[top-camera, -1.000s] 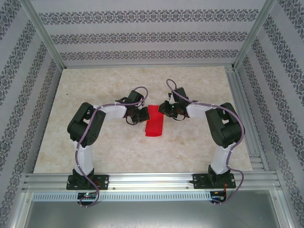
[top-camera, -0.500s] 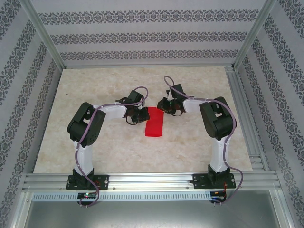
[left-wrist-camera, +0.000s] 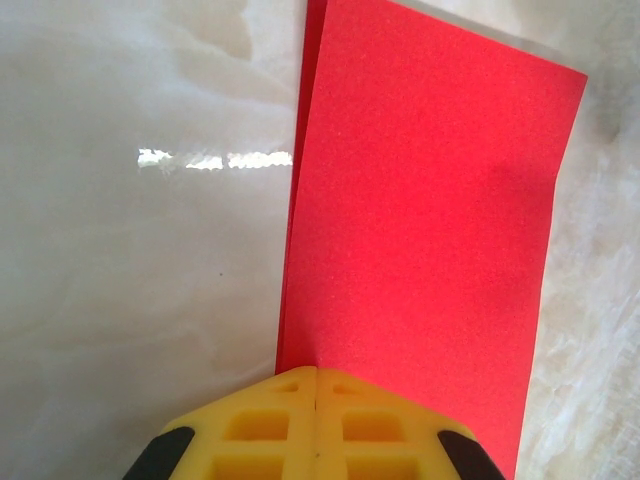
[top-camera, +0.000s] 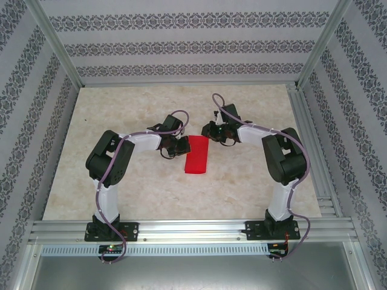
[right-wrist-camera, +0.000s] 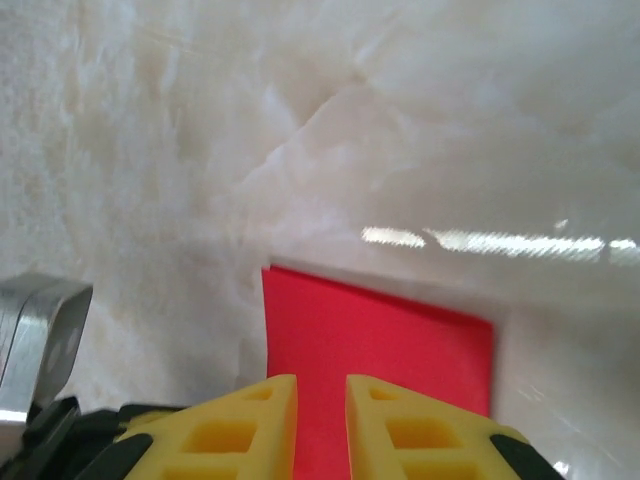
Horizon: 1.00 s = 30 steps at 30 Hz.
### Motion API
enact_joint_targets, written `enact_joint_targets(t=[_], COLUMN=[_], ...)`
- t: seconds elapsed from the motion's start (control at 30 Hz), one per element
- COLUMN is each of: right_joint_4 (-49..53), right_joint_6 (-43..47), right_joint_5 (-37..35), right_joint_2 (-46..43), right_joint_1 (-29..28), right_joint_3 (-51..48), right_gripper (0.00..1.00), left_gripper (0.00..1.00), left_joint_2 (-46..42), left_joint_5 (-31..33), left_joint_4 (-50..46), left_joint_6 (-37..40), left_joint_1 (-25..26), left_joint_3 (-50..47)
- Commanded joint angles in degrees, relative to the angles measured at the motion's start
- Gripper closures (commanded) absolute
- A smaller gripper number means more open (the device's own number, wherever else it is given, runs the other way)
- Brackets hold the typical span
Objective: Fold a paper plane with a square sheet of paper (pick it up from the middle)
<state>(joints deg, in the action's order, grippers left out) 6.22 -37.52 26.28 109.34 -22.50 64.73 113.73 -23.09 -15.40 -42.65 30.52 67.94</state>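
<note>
The square sheet of paper (top-camera: 197, 155) lies flat on the table as a bright red rectangle, doubled over, with two layers showing along its left edge (left-wrist-camera: 430, 200). My left gripper (top-camera: 181, 148) is shut, its yellow fingertips together at the paper's left edge (left-wrist-camera: 317, 372), resting on or just above it. My right gripper (top-camera: 209, 134) hovers at the paper's far right corner. In the right wrist view its fingers (right-wrist-camera: 320, 385) stand a narrow gap apart, and the red paper (right-wrist-camera: 400, 350) shows through the gap with nothing gripped.
The marble-patterned tabletop (top-camera: 121, 181) spreads wide around the paper. Aluminium frame rails (top-camera: 314, 157) run along the right side and the near edge. Patterned walls enclose the table at the back and sides.
The right arm has shifted, carrying its gripper a little farther back toward the paper's far end. The left arm and the paper have stayed put.
</note>
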Motion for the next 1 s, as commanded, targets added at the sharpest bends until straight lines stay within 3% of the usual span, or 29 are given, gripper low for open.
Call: enact_joint_targets(t=[0.0,0.23,0.5,0.7,0.97], right_joint_4=[-0.83,-1.19,-2.44,-0.37,1.25], right_joint_6=[-0.65,-5.99,-7.60,-3.01,6.66], right_joint_5=[1.75,3.52,3.21,2.88,11.57], right_joint_2=[-1.53,-4.65,-2.06,-1.02,4.13], right_joint_1=[-2.28,-5.47,-5.80,-5.38,-3.89], right_joint_3=[-4.27,-11.23,-12.87,-10.28,-3.26], right_gripper=[0.79,0.80,0.83,0.83,0.82], left_gripper=[0.95,0.95,0.95,0.91,0.84], left_joint_2=[3.37,2.96,2.03,-2.71,-5.06], left_joint_5=[4.46,4.67,4.75,2.80,0.15], left_joint_4=[-7.19,-7.24,-7.56,-6.67,-4.44], left_joint_6=[0.99,0.71,0.83,1.37,1.90], left_joint_1=[0.77,0.93,1.03,1.04,1.04], left_joint_3=[-1.18,-1.07,-0.29,0.90,1.20])
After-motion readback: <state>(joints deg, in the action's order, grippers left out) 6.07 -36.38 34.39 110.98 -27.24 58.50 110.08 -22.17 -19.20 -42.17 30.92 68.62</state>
